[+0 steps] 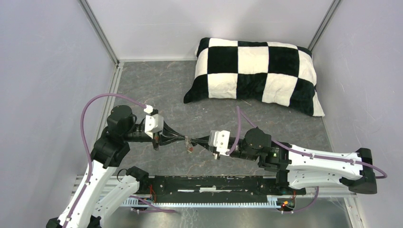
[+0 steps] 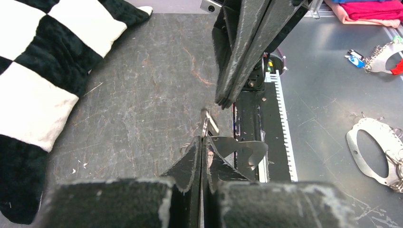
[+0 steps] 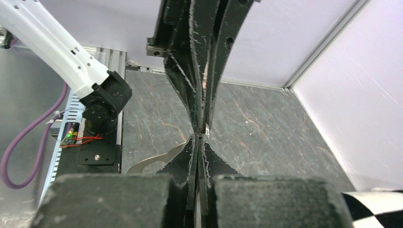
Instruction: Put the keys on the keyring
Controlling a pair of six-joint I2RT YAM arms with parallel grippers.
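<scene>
Left gripper [image 1: 182, 138] and right gripper [image 1: 198, 141], both pressed together, meet tip to tip in mid-air above the counter. Keyring [image 2: 240, 151] and key [image 1: 190, 145] hang at that junction; which one pinches which is unclear.

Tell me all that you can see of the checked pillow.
The pillow looks soft and plush, with black and cream-white squares in a checked pattern. It leans against the back wall on the dark grey table, at the far right, slightly askew. Nothing rests on it. Its right end reaches the side wall; whether they touch I cannot tell.
</scene>
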